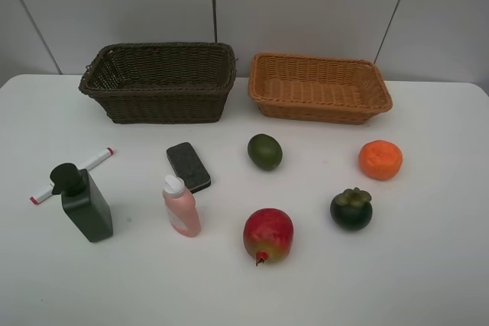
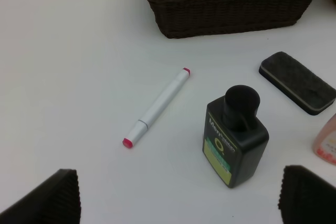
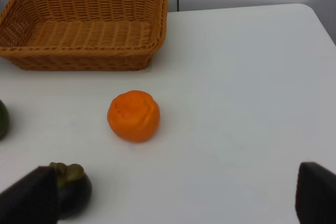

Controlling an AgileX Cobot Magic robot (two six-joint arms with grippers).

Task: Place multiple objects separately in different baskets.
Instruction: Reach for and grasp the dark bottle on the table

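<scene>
Wicker dark basket (image 1: 164, 104) and tan basket (image 1: 317, 108) stand empty: sorting is unstarted. Left gripper (image 2: 178, 203), jaws wide and empty, hangs by bottle (image 2: 233, 145) and marker (image 2: 156, 107); right gripper (image 3: 173, 198), likewise, by the orange (image 3: 133, 115). Next, each must descend over one item and close.

The dark green pump bottle (image 1: 85, 210) hid the middle of the white marker (image 1: 95, 160). The left wrist view cut off the dark brown basket (image 2: 231, 9) and most of the pink bottle (image 2: 326, 142). The right wrist view showed only a sliver of the lime (image 3: 2, 120), and one finger (image 3: 29, 198) of the right gripper (image 3: 176, 195) covered part of the mangosteen (image 3: 74, 186).
</scene>
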